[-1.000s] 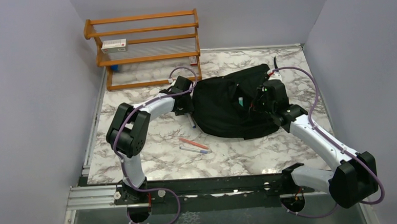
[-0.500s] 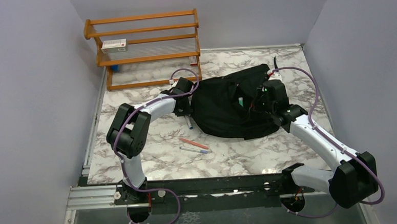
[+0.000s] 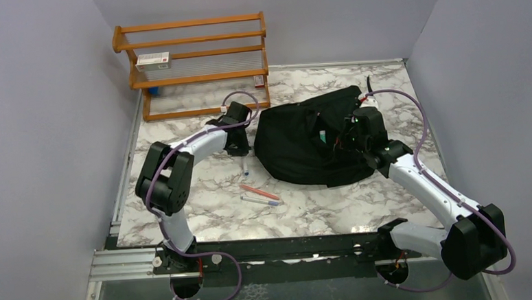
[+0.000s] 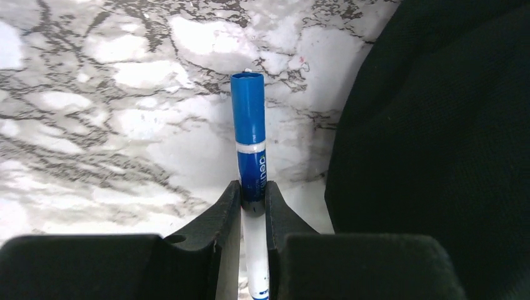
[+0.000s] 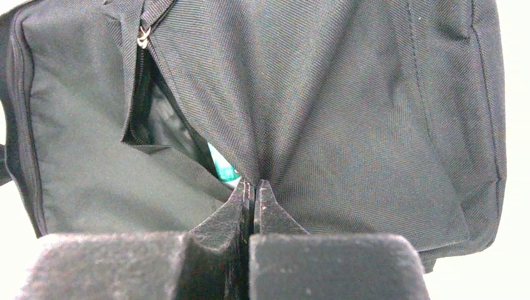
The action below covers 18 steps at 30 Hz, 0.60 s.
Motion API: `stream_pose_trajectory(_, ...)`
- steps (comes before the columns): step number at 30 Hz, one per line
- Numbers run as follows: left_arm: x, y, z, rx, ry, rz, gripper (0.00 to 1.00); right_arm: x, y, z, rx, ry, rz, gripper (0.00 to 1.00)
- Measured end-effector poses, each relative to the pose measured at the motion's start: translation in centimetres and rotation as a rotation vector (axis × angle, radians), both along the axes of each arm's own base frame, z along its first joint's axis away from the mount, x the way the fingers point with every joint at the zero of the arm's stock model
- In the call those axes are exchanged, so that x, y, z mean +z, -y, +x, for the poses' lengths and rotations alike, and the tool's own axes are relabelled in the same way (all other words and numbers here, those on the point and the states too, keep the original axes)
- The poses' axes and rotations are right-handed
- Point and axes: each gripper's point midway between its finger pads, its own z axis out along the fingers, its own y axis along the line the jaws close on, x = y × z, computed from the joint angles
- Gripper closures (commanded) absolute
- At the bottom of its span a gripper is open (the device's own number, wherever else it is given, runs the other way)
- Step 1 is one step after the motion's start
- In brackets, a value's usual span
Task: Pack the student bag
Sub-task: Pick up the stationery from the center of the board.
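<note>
**A:** Which step?
**B:** Pen pick-up: left hand (image 4: 253,200) pinches blue pen (image 4: 248,119) beside student bag (image 3: 297,145) on the counter (image 3: 321,202); right hand (image 5: 253,190), pressed together, grips the bag's flap.
**A:** Next?
**B:** Likely lift the pen into the zipper gap (image 5: 140,106).

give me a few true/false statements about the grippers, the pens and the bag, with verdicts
1. The left gripper is clamped on a blue-capped pen. True.
2. The right gripper hangs open above the student bag. False: it is shut, pinching the bag's fabric beside the opening.
3. An orange pen and a white pen lie on the table. True.
4. The wooden rack holds nothing. False: a small box sits on a shelf.
5. The bag is zipped fully closed. False: it gapes, with a green item showing inside.
</note>
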Motion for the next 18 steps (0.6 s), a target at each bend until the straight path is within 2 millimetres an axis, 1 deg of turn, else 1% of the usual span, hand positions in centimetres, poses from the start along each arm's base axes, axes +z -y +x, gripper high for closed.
stream_pose_trajectory(2, 0.9, -0.2, -0.2, -0.01, 0.005, -0.01, 1.0, 0.0, 0.0, 0.0, 0.0, 0.001, 0.0, 0.99)
stream_pose_trajectory(4, 2.5, 0.0, -0.1, -0.021, 0.036, -0.032, 1.0, 0.0, 0.0, 0.0, 0.0, 0.0, 0.0, 0.99)
stream_pose_trajectory(5, 4.1, 0.3, 0.0, -0.033, 0.069, -0.061, 1.0, 0.0, 0.0, 0.0, 0.0, 0.0, 0.0, 0.99)
stream_pose_trajectory(9, 9.3, 2.0, 0.9, -0.07, 0.18, -0.17, 1.0, 0.0, 0.0, 0.0, -0.002, 0.001, 0.003, 0.99)
stream_pose_trajectory(11, 12.2, 3.5, 1.7, -0.105, 0.245, -0.239, 1.0, 0.0, 0.0, 0.0, -0.002, 0.001, 0.004, 0.99)
stream_pose_trajectory(13, 14.1, 5.3, 2.0, -0.148, 0.289, -0.295, 1.0, 0.0, 0.0, 0.0, -0.002, 0.001, 0.005, 0.99)
stream_pose_trajectory(15, 15.4, 8.1, 1.3, -0.216, 0.317, -0.355, 1.0, 0.1, -0.1, 0.0, -0.005, 0.001, 0.009, 0.99)
stream_pose_trajectory(16, 15.7, 8.8, 1.0, -0.236, 0.32, -0.37, 1.0, 0.1, -0.1, 0.0, -0.005, 0.002, 0.011, 0.99)
stream_pose_trajectory(18, 15.9, 11.7, -0.3, -0.303, 0.31, -0.433, 1.0, 0.2, -0.3, 0.1, -0.003, 0.002, 0.022, 0.99)
